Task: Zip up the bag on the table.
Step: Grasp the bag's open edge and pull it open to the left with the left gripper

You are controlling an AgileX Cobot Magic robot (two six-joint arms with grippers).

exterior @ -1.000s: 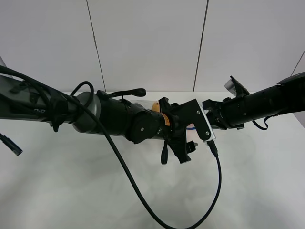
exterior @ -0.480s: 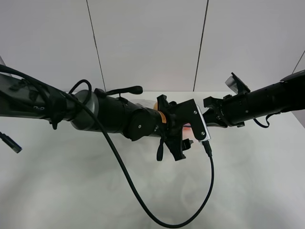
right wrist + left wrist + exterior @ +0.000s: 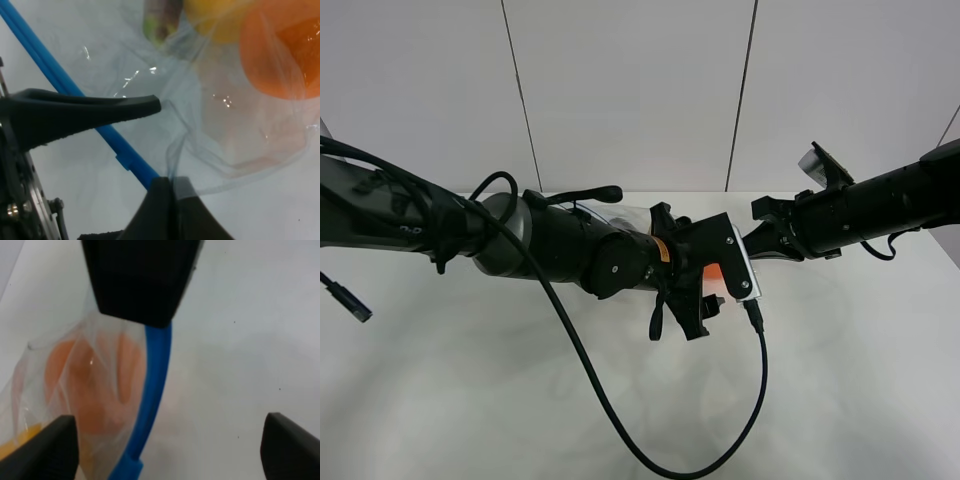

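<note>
The bag [image 3: 210,115] is clear crinkly plastic lying on the white table [image 3: 840,380], with an orange [image 3: 280,50], a yellow fruit [image 3: 220,20] and an eggplant [image 3: 160,15] showing through it. Its blue zip strip [image 3: 155,385] runs between the wide-apart fingers of my left gripper [image 3: 165,450], which is open and holds nothing. My right gripper [image 3: 169,192] is shut on the bag's film right beside the blue zip strip [image 3: 55,70]. In the high view the left arm hides most of the bag [image 3: 716,274]; the left gripper [image 3: 692,308] hangs over it.
The left wrist's black cable [image 3: 650,450] loops down over the table's front. The two arms meet above the table's middle, the right arm [image 3: 860,210] coming in from the right. A grey panelled wall [image 3: 630,90] stands behind.
My left gripper has shifted a little to the left over the bag. The right arm has lifted slightly and still pinches the film. Orange now shows beside the left wrist where blue strip showed.
</note>
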